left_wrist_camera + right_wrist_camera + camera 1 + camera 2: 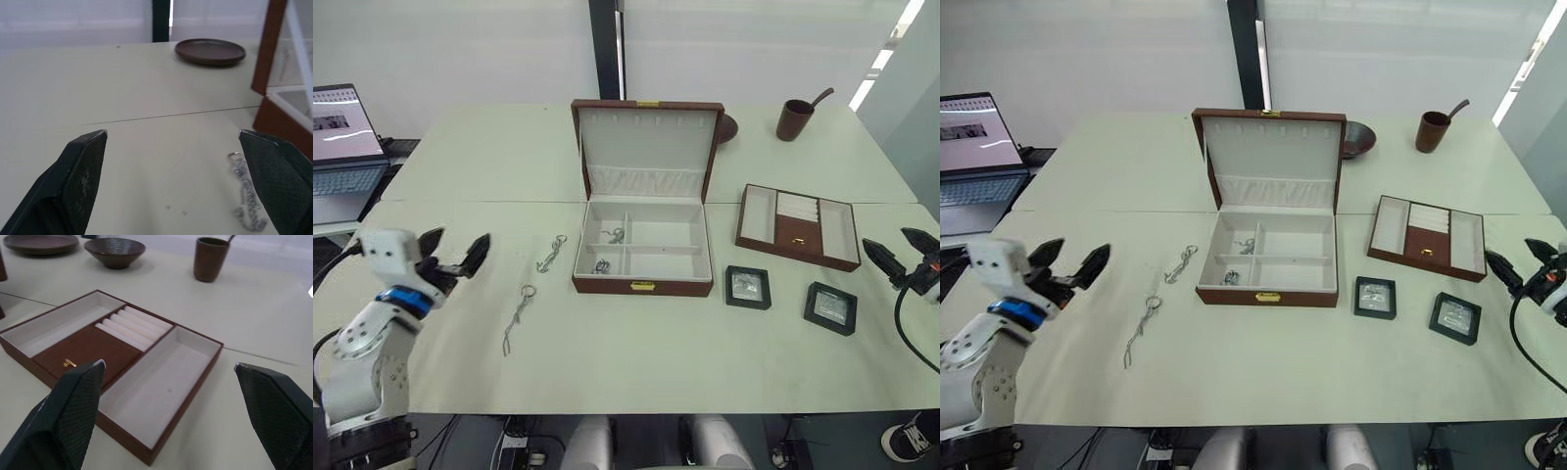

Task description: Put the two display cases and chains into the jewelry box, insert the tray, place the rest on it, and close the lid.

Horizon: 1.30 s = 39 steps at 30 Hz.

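Note:
The jewelry box (607, 285) stands open mid-table with its lid (646, 147) upright; small silvery pieces (615, 235) lie in two left compartments. Two chains (551, 254) (517, 315) lie on the table left of the box. Right of it rest the two display cases (748, 287) (830, 307), with the tray (759, 211) behind them. My left gripper (455, 257) hovers open left of the chains, one chain (247, 200) near its right finger. At the table's right edge my right gripper (898, 247) is open and points at the tray (54, 328).
A laptop (342, 147) sits at the far left. Behind the box are a dark plate (210, 51) and a bowl (115, 252); a brown cup (795, 119) with a spoon stands at the back right. A seam (171, 115) runs between the two tables.

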Motion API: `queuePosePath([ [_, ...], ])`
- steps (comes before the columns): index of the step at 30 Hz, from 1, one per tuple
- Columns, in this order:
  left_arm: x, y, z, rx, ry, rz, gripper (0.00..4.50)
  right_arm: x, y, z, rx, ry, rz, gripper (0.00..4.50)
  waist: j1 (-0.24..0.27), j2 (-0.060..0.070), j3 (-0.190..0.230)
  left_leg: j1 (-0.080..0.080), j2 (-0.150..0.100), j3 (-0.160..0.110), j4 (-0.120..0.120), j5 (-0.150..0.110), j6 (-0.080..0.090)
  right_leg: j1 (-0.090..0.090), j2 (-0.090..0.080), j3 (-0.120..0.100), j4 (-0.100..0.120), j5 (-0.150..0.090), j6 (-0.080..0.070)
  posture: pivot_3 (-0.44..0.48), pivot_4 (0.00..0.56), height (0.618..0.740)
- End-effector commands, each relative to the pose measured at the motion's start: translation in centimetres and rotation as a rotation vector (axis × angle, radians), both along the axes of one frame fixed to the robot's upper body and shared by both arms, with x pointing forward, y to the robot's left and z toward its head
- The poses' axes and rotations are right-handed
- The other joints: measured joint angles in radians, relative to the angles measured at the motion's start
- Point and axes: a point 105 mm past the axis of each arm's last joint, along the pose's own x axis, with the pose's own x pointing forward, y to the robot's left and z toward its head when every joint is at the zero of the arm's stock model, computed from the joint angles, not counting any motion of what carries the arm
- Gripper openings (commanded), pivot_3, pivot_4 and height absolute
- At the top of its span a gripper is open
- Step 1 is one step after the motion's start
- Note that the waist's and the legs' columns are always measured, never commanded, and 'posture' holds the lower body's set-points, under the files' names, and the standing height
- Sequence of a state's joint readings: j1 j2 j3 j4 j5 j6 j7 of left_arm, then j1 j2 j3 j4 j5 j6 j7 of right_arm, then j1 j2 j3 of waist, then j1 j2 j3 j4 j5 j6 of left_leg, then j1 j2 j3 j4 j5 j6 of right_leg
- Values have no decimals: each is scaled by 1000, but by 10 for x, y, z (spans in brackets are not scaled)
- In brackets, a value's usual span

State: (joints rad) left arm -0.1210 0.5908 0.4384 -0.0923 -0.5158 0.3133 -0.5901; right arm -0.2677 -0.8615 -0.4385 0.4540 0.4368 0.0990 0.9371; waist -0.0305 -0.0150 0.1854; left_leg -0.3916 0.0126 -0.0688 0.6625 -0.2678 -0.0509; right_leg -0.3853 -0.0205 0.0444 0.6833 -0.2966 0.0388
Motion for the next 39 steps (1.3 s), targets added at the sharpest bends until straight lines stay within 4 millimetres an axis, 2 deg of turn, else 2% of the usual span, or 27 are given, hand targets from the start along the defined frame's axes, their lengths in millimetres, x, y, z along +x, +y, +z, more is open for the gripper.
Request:
queuePosePath([
  [1, -1, -21, 16, 20, -33, -118, 4452, 0, 10, 15, -46, 0, 85, 4500, -1, 0, 0, 0, 0, 0, 0, 0, 0, 0, 0, 0, 0, 0, 0, 0, 150, 740],
  [7, -9, -81, 24, 42, -29, -413, 4452, 2, 26, 20, -148, 109, 247, 4500, 0, 0, 0, 0, 0, 1, 1, 0, 0, 0, -1, 1, 0, 0, 0, 0, 150, 740],
  [10, -9, -91, 27, 59, -31, -471, 4452, 3, 29, 25, -182, 146, 301, 4500, -1, 0, 0, 0, 0, 1, 1, 0, 0, 0, 0, 1, 0, 0, 0, 0, 150, 740],
  [19, -29, -148, 20, 167, -4, -818, 4452, -16, 60, 16, -252, 288, 508, 4500, 1, 0, 0, -1, 0, 0, 1, 0, 0, 0, 0, 1, -1, 0, 1, 0, 150, 740],
  [23, -46, -174, 11, 214, 17, -1022, 4452, -24, 88, 11, -282, 307, 605, 4500, -1, 0, 0, -1, 0, 0, 1, 0, 0, 0, 0, 0, -1, 0, 0, 0, 150, 740],
  [30, -67, -186, -8, 287, 52, -1206, 4452, -40, 130, -7, -342, 365, 721, 4500, 0, 0, 0, -1, 0, 0, 1, 0, 0, 0, 1, 0, -1, 0, 0, 0, 150, 740],
  [39, -75, -191, -13, 300, 3, -1245, 4452, -45, 168, -29, -421, 370, 828, 4500, 1, 0, 0, -1, 0, -1, 1, 0, 0, 0, 0, 0, -1, 0, 1, 0, 150, 740],
])
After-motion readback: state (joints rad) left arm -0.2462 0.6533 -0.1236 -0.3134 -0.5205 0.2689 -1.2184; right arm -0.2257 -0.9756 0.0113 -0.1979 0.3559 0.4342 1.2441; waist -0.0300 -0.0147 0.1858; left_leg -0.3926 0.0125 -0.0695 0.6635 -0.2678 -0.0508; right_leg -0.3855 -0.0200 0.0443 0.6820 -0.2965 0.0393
